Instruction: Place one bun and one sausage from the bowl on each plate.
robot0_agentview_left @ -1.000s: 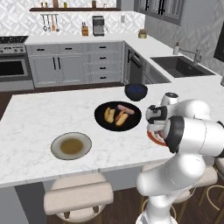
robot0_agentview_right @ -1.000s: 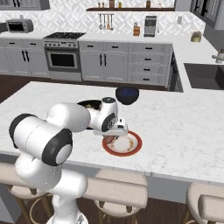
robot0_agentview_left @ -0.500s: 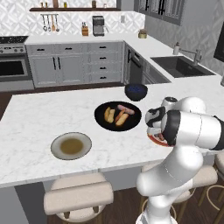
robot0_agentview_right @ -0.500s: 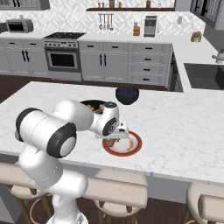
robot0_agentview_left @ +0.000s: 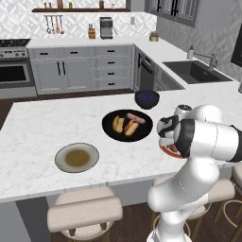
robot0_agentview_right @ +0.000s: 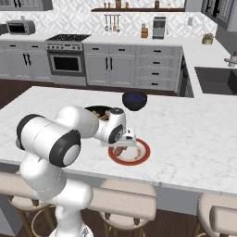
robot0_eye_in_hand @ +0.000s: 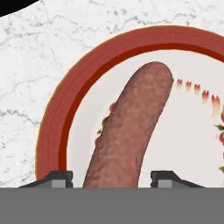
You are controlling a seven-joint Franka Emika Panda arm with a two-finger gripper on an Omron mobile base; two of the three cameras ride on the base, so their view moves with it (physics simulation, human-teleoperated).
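Gripper [robot0_eye_in_hand: 111,180] wider than before, sausage [robot0_eye_in_hand: 131,127] between tips — on red-rimmed plate [robot0_eye_in_hand: 61,118]

Desk [robot0_agentview_left: 42,123]: white marble-patterned island top.
Small deep dark-blue bowl [robot0_agentview_left: 147,99]: on the desk, toward its far edge.
Stools [robot0_agentview_left: 85,212]: padded beige seats, tucked under the desk's near edge.
Range [robot0_agentview_right: 68,58]: stainless oven with black cooktop, set in grey cabinets along the back wall.
Microwave [robot0_agentview_right: 21,27]: on the back counter, left of the range.
Coffee maker [robot0_agentview_left: 106,27]: dark, on the back counter.
Utensils [robot0_agentview_left: 52,23]: hanging from a rail below a wooden wall shelf.
Sink [robot0_agentview_left: 189,71]: dark basin with faucet, in the side counter.
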